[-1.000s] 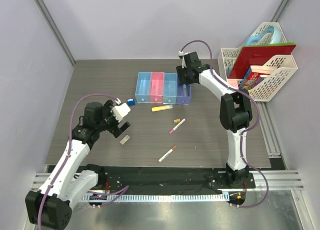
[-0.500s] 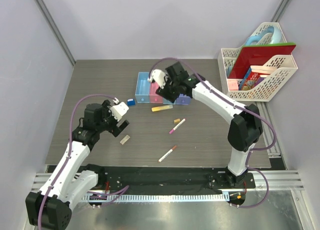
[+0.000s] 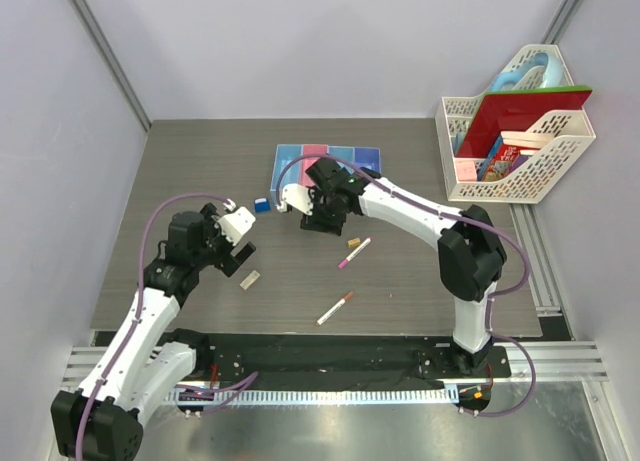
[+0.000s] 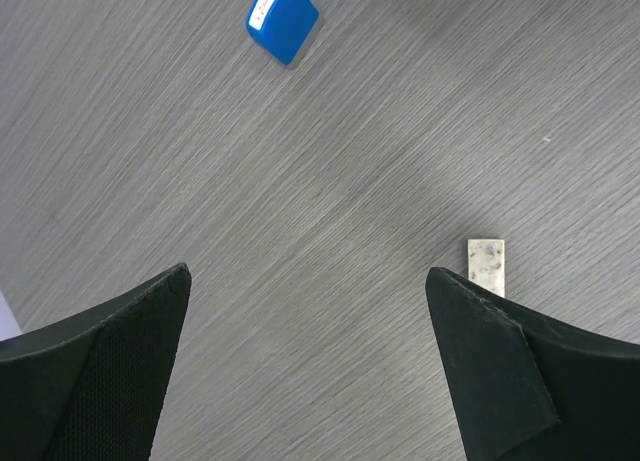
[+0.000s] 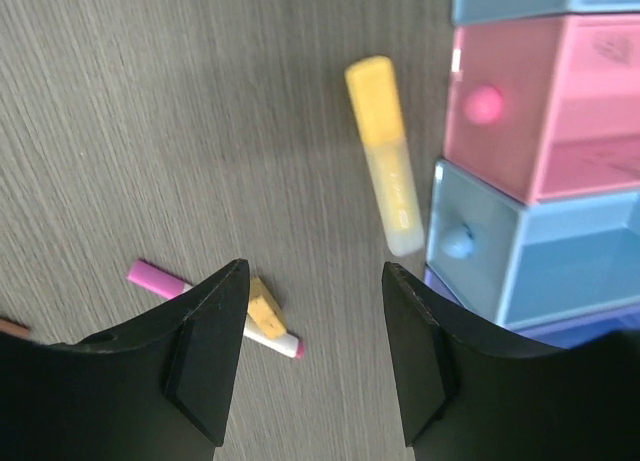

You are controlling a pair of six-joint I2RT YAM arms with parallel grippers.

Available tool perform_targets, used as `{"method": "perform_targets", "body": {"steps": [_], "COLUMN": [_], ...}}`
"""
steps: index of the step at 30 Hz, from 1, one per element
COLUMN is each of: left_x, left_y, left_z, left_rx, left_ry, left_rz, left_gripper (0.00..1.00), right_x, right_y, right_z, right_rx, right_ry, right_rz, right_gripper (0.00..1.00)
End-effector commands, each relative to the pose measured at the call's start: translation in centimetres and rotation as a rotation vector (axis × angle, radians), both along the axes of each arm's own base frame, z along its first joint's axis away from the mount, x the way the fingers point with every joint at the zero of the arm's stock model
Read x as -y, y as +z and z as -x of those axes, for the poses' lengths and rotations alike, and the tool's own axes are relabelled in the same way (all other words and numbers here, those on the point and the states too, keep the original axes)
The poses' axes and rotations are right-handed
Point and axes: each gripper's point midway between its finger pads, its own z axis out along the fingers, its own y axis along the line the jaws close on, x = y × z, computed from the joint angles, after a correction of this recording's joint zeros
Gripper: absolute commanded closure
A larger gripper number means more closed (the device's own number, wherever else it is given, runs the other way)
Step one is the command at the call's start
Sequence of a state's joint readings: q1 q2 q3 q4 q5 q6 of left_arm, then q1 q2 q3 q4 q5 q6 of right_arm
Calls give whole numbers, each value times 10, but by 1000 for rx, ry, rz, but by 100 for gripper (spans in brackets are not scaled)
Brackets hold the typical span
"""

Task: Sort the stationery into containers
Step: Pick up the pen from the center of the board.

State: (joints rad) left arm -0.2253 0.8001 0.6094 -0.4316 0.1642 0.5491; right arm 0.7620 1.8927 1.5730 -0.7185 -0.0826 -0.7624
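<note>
The four joined bins (image 3: 330, 155) stand at the table's far middle, and the pink one (image 5: 545, 111) and a light blue one (image 5: 520, 251) show in the right wrist view. My right gripper (image 3: 325, 219) is open and empty just in front of them, above the yellow highlighter (image 5: 385, 166), which the arm hides from above. A tan eraser (image 3: 353, 243) lies against a white pen with pink ends (image 3: 354, 252). A second pen (image 3: 335, 308) lies nearer. My left gripper (image 3: 238, 256) is open and empty, between the blue cube (image 3: 261, 205) and the beige eraser (image 3: 250, 278).
Two white lattice baskets (image 3: 545, 176) holding a red folder (image 3: 520, 116) and books stand at the far right. Grey walls close in the table on the left, back and right. In the left wrist view the blue cube (image 4: 283, 21) lies ahead and the beige eraser (image 4: 486, 264) is by the right finger.
My right arm has swung from over the purple end of the bins leftward and nearer, ending over the highlighter. My left gripper has shifted slightly nearer and stays open.
</note>
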Motion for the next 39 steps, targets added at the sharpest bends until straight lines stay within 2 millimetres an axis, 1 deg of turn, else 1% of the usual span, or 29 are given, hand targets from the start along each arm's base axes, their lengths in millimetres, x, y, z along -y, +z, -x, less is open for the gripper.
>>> {"method": "perform_targets", "body": {"steps": [1, 2, 5, 6, 8, 9, 11, 15, 19, 21, 22, 23, 25, 27, 28, 29, 32, 34, 35, 36, 39], "left_x": [-4, -5, -6, -6, -7, -7, -8, -7, -8, -8, -8, -8, -9, -10, -11, -11, -11, -12, -12, -12, -11], "left_y": [4, 3, 3, 2, 1, 0, -1, -7, -11, -10, -10, -10, -12, -11, -11, -12, -14, -14, -15, -14, -14], "left_z": [0, 1, 2, 3, 3, 4, 4, 5, 5, 4, 4, 4, 5, 5, 5, 6, 7, 6, 6, 6, 6], "left_rx": [20, 16, 16, 14, 11, 9, 10, 4, -2, 2, 0, 1, -7, -5, -4, -7, -14, -14, -14, -11, -12], "left_ry": [30, 33, 39, 41, 43, 46, 50, 47, 48, 50, 49, 49, 48, 52, 54, 54, 53, 56, 57, 57, 54], "left_rz": [1, -1, -3, -1, -3, -6, -7, -5, -8, -9, -9, -11, -17, -23, -27, -28, -30, -31, -30, -29, -23], "left_gripper": [0, 0, 0, 0, 0, 0, 0, 0, 0, 0, 0, 0, 0, 0, 0, 0, 0, 0, 0, 0, 0], "right_x": [-19, -21, -26, -26, -30, -31, -34, -35, -36, -38, -40, -40, -43, -43, -44, -42, -37, -31, -28, -22, -17], "right_y": [-10, -18, -25, -31, -31, -34, -32, -35, -47, -50, -47, -53, -53, -61, -58, -64, -66, -72, -73, -79, -82], "right_z": [-3, -4, -10, -12, -17, -18, -21, -27, -32, -35, -39, -40, -45, -46, -50, -53, -60, -63, -64, -63, -63], "right_rx": [-3, -12, -7, -14, -2, -4, 4, 18, 19, 25, 34, 30, 32, 8, 14, -1, -20, -41, -49, -71, -80], "right_ry": [55, 56, 52, 50, 47, 45, 46, 45, 57, 62, 63, 71, 73, 74, 71, 65, 47, 38, 35, 31, 24], "right_rz": [-6, 4, 7, 16, 10, 13, 3, 15, 43, 50, 48, 58, 54, 59, 50, 56, 45, 53, 57, 71, 77], "right_gripper": [39, 39, 39, 39, 39, 39, 39, 39, 39, 39, 39, 39, 39, 39, 39, 39, 39, 40, 40, 39, 40]}}
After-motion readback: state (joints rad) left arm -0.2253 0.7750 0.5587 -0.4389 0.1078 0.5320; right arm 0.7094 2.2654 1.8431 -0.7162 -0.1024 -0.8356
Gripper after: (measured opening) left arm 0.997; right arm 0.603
